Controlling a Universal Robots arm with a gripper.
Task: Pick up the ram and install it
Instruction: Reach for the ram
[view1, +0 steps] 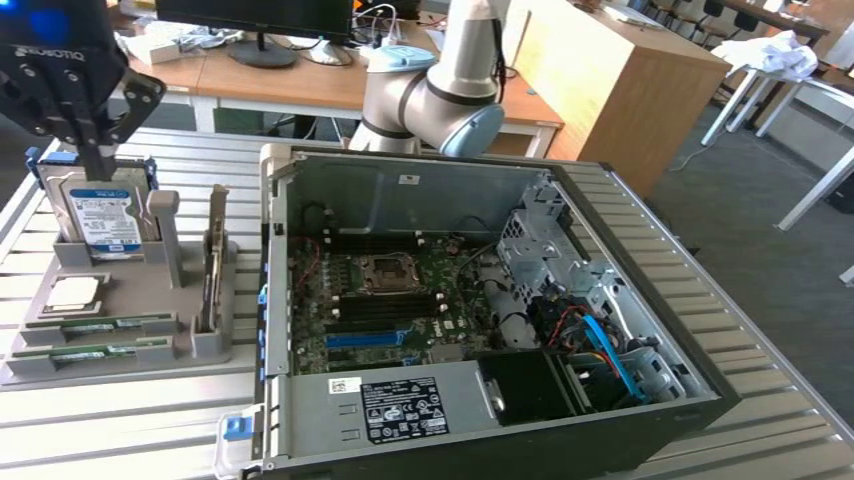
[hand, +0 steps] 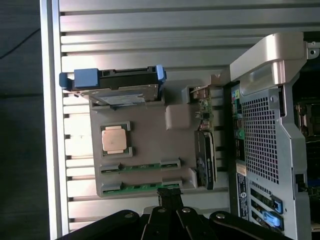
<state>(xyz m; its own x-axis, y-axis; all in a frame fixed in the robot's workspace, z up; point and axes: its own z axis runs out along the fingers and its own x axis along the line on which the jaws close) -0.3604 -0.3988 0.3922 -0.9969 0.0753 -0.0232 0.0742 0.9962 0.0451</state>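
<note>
Two ram sticks lie side by side in slots of the grey holder tray (view1: 134, 385), one ram stick (view1: 100, 326) (hand: 140, 166) behind the other ram stick (view1: 94, 352) (hand: 141, 186). Each is a thin green board. My gripper (view1: 100, 168) (hand: 170, 196) hangs well above the tray at the exterior view's upper left. Its black fingers are shut together with nothing between them. In the wrist view the fingertips sit just past the nearer stick's edge. The open computer case (view1: 627, 250) shows its motherboard (view1: 387, 300) with dark memory slots.
On the same tray stand a blue-labelled hard drive (view1: 104, 215) (hand: 117, 90), a square silver processor chip (view1: 74, 293) (hand: 116, 139) and an upright expansion card (view1: 214, 265) (hand: 205, 160). The case (hand: 270, 130) stands close beside the tray on a slatted metal table (view1: 120, 440).
</note>
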